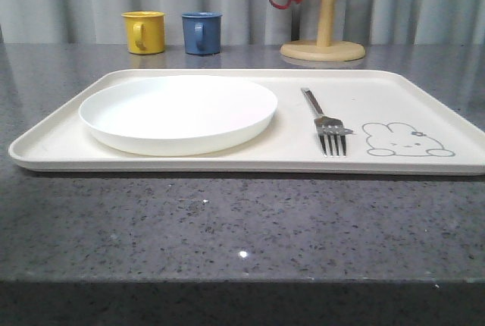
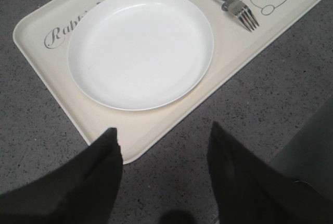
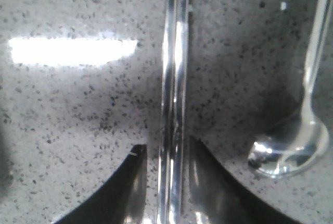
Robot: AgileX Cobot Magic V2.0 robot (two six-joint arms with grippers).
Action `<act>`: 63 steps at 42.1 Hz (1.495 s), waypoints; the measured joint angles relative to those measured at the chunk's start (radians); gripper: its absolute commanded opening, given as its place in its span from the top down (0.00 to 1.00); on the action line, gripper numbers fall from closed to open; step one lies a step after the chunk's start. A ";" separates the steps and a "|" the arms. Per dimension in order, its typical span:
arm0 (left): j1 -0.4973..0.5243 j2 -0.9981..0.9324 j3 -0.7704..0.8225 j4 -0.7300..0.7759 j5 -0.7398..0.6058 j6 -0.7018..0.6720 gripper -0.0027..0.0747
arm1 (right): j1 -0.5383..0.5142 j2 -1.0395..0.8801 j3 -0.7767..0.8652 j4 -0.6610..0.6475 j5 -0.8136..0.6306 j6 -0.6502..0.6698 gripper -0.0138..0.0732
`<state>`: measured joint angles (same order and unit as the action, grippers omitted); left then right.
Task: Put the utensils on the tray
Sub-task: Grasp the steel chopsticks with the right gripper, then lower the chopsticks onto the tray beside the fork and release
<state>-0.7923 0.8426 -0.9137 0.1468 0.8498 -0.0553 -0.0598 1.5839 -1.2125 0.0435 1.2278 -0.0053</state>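
Now — plate (image 1: 178, 112), fork (image 1: 327, 123) on tray (image 1: 250, 161) | left gripper (image 2: 164, 148) wide | right gripper (image 3: 169, 159) straddles chopsticks (image 3: 174, 78), grip unclear

Even, soft light fell overall; a glare patch (image 3: 73, 51) burned on the speckled counter (image 3: 78, 130), and the chopsticks (image 3: 174, 104) between the fingers looked blurred.

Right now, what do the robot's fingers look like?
The left gripper has two dark, almost black fingers, wide and tapering to blunt tips, plain with no markings. The right gripper also has dark fingers, glossy enough to catch pale reflections, with curved inner edges. No cables show.
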 measured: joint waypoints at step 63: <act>0.000 0.000 0.000 0.000 0.000 0.000 0.51 | 0.212 0.012 -0.152 0.279 0.001 0.019 0.78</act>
<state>-0.7923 0.8426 -0.9137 0.1468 0.8498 -0.0553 0.1525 1.5958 -1.3641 0.3220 1.2289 0.0139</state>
